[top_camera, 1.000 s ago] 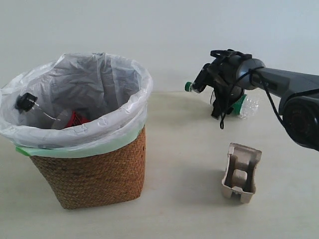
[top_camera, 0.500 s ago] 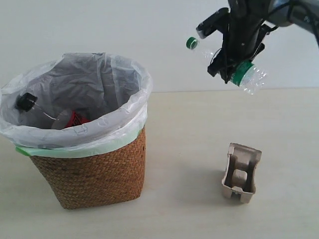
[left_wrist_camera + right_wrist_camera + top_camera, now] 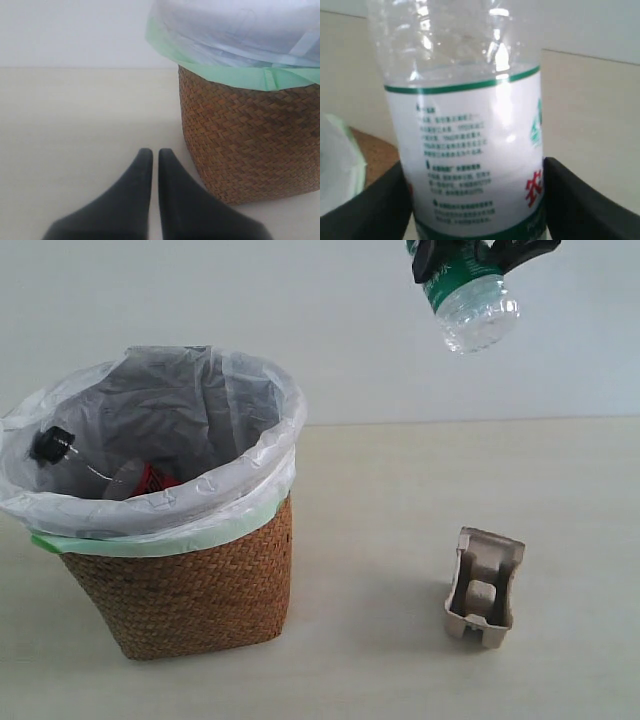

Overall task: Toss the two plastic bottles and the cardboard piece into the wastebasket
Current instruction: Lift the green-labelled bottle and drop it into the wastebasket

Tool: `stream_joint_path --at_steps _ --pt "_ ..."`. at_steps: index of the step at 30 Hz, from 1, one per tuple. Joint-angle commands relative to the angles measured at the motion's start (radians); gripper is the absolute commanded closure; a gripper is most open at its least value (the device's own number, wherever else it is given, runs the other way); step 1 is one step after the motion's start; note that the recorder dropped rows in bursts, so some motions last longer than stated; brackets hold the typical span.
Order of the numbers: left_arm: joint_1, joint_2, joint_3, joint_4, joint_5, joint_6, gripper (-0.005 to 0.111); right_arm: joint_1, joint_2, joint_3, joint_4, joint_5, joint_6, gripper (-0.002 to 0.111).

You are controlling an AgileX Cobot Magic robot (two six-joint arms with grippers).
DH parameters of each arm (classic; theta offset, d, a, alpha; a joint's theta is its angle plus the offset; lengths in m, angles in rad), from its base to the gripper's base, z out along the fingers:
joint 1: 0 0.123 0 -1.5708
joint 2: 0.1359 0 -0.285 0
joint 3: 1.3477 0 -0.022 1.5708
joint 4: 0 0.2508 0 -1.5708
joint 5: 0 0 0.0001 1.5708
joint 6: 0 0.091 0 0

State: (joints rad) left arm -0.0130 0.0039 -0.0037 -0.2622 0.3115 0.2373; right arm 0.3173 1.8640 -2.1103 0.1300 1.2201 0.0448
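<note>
Two bottles are sitting apart: the red-label bottle point(image 3: 140, 480) is lying inside the wastebasket point(image 3: 190, 590), while the right claw point(image 3: 476, 200) is clamping the green-label bottle point(image 3: 470, 302) high up, right of it. The pulp tray point(image 3: 485, 588) is resting on the counter point(image 3: 400, 500), also to the right. The left claw point(image 3: 151, 165) is sitting low beside the wastebasket, pinched closed and empty.

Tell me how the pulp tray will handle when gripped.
Probably very light: the pulp tray is thin-walled and hollow. Its matte surface should grip well, but flared edges may crush if squeezed hard. Lying flat, it could slide if nudged.
</note>
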Motion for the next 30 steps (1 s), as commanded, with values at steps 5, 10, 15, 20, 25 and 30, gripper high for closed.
stream_joint_path --at_steps 5,10,15,20,25,30 --pt "-0.009 -0.004 0.004 -0.003 -0.005 0.003 0.103 -0.006 -0.061 0.151 0.193 0.001 -0.054 0.108" --pt "-0.009 -0.004 0.004 -0.003 -0.005 0.003 0.103 -0.006 -0.061 0.188 0.04 0.001 -0.03 0.108" --pt "-0.009 -0.004 0.004 -0.003 -0.005 0.003 0.103 -0.006 -0.081 0.23 -0.303 0.001 0.098 0.108" --pt "-0.009 -0.004 0.004 -0.003 -0.005 0.003 0.103 -0.006 -0.121 0.237 -0.535 0.001 0.219 0.108" --pt "-0.009 -0.004 0.004 -0.003 -0.005 0.003 0.103 -0.006 -0.159 0.237 -0.615 0.001 0.306 0.108" --pt "-0.009 -0.004 0.004 -0.003 -0.005 0.003 0.103 -0.006 -0.162 0.237 -0.376 0.001 0.326 0.108"
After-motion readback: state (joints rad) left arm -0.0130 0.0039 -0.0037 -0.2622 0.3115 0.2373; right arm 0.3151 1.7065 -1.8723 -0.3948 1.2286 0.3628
